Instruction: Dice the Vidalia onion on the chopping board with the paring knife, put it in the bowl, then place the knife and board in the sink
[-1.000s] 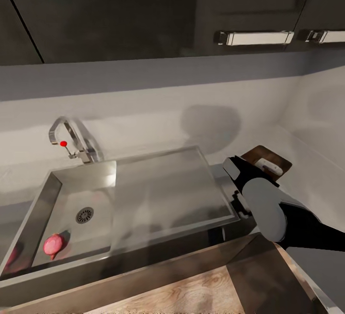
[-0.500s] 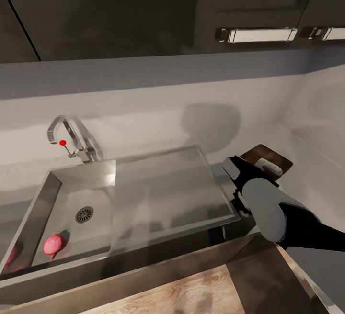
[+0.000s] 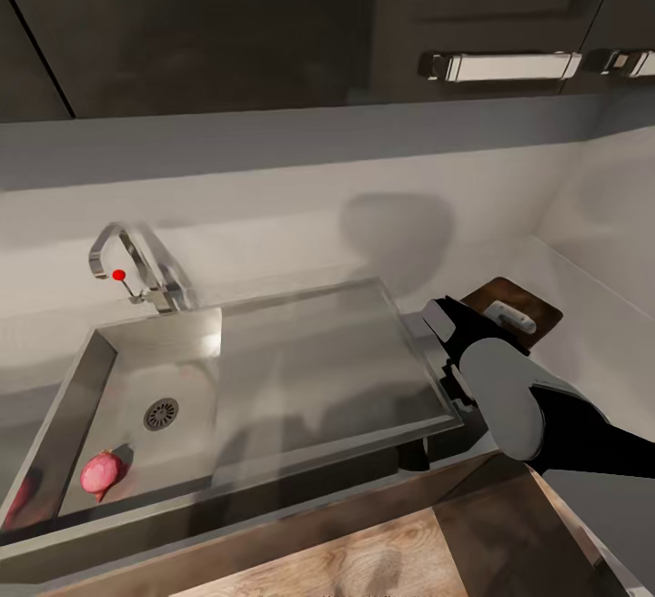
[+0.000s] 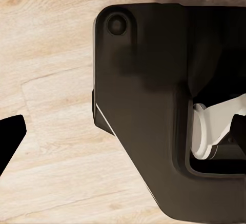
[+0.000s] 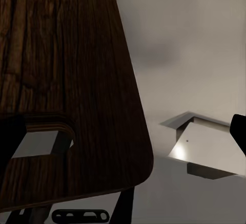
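Onion (image 3: 100, 473), pinkish-red, lies at the near left corner of the sink (image 3: 136, 342) basin floor, apart from the round drain (image 3: 161, 413). Worktop (image 3: 509, 256): pale grey, runs along the back wall under dark wall cabinets (image 3: 227, 24) with bar handles. Sink: steel basin on the left, flat drainboard (image 3: 318, 369) to its right, chrome tap (image 3: 136, 269) with red dot behind the basin. Right arm (image 3: 509, 397) reaches from the lower right of the head view toward the chopping board (image 3: 514, 306); the dark brown board sits on the worktop right of the drainboard, near the corner wall, partly hidden by the arm. A small white object (image 3: 509, 315) rests on the board; identity cannot be told. Right wrist view: board (image 5: 66, 80) close up, grain visible, oblong handle slot (image 5: 46, 137) near one end, sink corner beyond it. Right jaws: two dark fingertips show at opposite edges of that view, wide apart, gripping nothing. Left wrist view: wooden floor (image 4: 51, 80) and the robot's dark base (image 4: 148, 106); two dark fingertips (image 4: 10, 137) at opposite edges; left jaws wide open.
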You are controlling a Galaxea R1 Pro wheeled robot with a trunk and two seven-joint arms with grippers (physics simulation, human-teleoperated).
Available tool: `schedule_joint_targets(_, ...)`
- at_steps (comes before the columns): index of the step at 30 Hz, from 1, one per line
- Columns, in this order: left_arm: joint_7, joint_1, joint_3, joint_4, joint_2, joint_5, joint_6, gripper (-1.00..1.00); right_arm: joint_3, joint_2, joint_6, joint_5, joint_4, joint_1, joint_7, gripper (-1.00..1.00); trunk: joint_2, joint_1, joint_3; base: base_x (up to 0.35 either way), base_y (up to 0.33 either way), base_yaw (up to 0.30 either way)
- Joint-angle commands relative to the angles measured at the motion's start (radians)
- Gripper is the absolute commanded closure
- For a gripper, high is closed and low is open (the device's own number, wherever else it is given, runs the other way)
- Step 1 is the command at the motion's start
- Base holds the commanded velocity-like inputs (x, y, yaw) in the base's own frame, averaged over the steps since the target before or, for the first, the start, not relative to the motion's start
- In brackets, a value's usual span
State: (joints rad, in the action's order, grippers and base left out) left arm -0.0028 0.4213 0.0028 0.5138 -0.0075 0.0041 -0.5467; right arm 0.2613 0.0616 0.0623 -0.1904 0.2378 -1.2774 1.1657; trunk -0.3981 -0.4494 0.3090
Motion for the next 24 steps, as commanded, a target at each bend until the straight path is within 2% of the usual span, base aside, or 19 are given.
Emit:
schedule_joint_targets(1, 0.0, 0.001, 0.0, 0.002, 0.0, 0.0, -0.001, -1.0, -0.007, 0.0, 0.007, -0.009, 0.002, 0.0, 0.005, -1.0, -0.002, -0.001, 0.003, 0.0, 0.0, 0.0)
schedule_joint_targets(16, 0.0, 0.001, 0.0, 0.002, 0.0, 0.0, -0.001, -1.0, -0.007, -0.002, 0.007, -0.009, 0.002, 0.0, 0.005, -1.0, -0.002, -0.001, 0.025, 0.0, 0.0, 0.0)
schedule_joint_targets(24, -0.002, 0.001, 0.0, 0.002, 0.0, 0.0, -0.001, -1.0, -0.007, -0.002, 0.006, -0.009, 0.002, 0.0, 0.005, -1.0, -0.002, -0.001, 0.026, 0.077, 0.0, 0.0)
